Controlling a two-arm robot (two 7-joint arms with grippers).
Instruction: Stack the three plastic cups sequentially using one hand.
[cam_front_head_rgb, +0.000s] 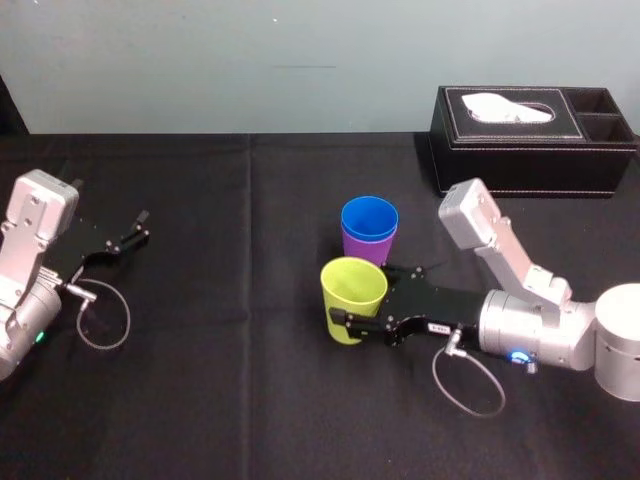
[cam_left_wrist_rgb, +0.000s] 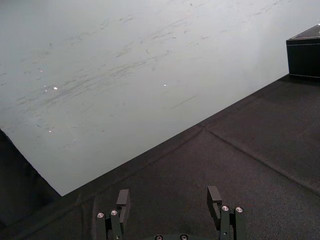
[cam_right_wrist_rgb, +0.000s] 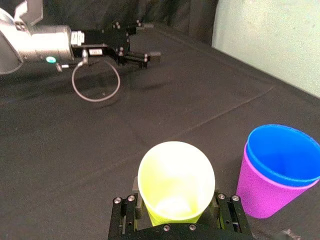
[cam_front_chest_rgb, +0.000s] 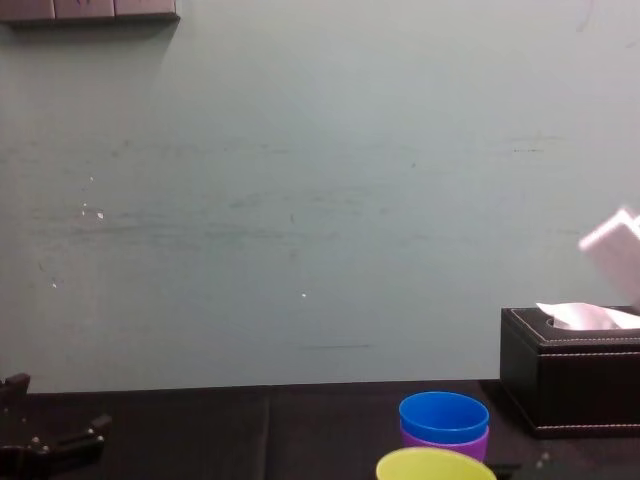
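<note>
A black cloth-covered surface (cam_front_head_rgb: 250, 400) runs up to a pale wall. The black tissue box (cam_front_head_rgb: 530, 140) stands at its far right edge, a white tissue poking from the top.

The right pincer (cam_right_wrist_rgb: 176, 212) lies nearer the robot than the tissue box and to its left. Its two slim fingers are closed against opposite sides of the yellow-green cup (cam_front_head_rgb: 352, 290), which it holds upright with the mouth up. Whether the cup's base rests on the cloth or is just clear of it, I cannot tell.

The left pincer (cam_left_wrist_rgb: 168, 201) sits far to the left of the tissue box, low over the cloth. Its fingers are spread wide with nothing between them.

The blue cup (cam_front_head_rgb: 369, 218) is nested inside the purple cup (cam_front_head_rgb: 365, 250). This upright pair stands left of the tissue box and a little nearer the robot, between the box and the yellow-green cup, just beside that cup.
</note>
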